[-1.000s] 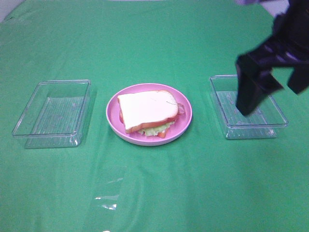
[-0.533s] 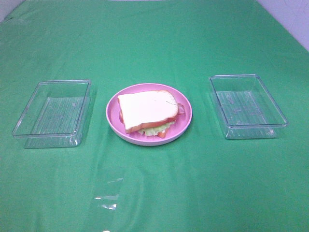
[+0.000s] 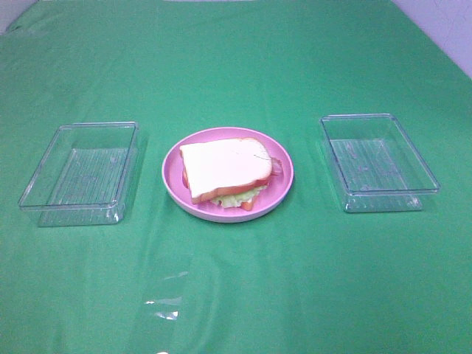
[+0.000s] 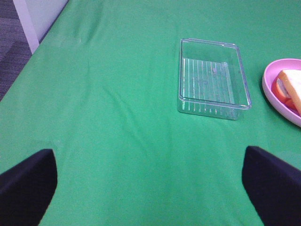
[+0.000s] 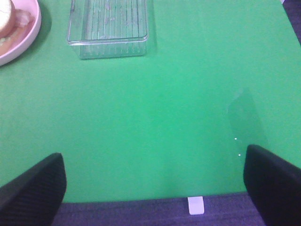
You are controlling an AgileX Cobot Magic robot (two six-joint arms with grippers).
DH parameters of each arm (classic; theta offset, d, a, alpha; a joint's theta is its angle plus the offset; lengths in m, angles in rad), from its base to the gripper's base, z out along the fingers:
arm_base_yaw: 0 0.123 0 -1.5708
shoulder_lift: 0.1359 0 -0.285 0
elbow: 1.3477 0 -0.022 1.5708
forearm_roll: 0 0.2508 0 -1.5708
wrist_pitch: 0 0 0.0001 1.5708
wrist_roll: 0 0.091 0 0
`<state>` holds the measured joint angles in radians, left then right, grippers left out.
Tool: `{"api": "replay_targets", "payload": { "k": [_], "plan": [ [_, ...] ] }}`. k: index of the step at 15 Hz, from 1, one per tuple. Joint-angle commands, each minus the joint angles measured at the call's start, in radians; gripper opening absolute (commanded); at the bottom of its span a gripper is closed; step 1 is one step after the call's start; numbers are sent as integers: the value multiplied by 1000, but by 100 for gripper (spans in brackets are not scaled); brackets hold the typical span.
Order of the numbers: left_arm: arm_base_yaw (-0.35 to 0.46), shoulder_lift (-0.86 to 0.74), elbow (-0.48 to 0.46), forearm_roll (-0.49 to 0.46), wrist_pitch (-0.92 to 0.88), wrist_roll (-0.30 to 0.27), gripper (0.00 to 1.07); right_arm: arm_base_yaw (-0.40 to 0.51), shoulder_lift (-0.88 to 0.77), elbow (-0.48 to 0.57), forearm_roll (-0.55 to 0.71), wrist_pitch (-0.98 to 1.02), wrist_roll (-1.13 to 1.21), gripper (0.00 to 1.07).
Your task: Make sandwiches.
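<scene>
A sandwich lies on a round pink plate in the middle of the green table. Its top is a white bread slice with orange-brown crust. Pale green lettuce and a reddish strip stick out under it. Its edge also shows in the left wrist view and in the right wrist view. Neither arm shows in the exterior view. My left gripper is open and empty, over bare cloth. My right gripper is open and empty, near the table's front edge.
A clear plastic tray stands left of the plate; it also shows in the left wrist view. A second clear tray stands right of the plate; it also shows in the right wrist view. A small white tab lies at the table's edge.
One second ago the right arm hung over the right tray in the exterior view. It has since pulled back out of that view. The sandwich, plate and trays have not moved.
</scene>
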<state>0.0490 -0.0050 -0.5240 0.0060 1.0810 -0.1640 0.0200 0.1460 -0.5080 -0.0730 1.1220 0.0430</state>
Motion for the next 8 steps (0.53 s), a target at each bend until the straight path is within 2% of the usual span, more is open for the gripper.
{"api": "replay_targets", "payload": {
  "k": [1, 2, 8],
  "plan": [
    [5, -14, 1, 0, -2, -1, 100, -44, -150, 57, 4, -25, 5, 98],
    [5, -14, 1, 0, -2, -1, 100, -50, -189, 56, 17, -25, -1, 98],
    [5, -3, 0, 0, -5, -1, 100, -53, -183, 56, 27, -25, -10, 98]
  ]
}}
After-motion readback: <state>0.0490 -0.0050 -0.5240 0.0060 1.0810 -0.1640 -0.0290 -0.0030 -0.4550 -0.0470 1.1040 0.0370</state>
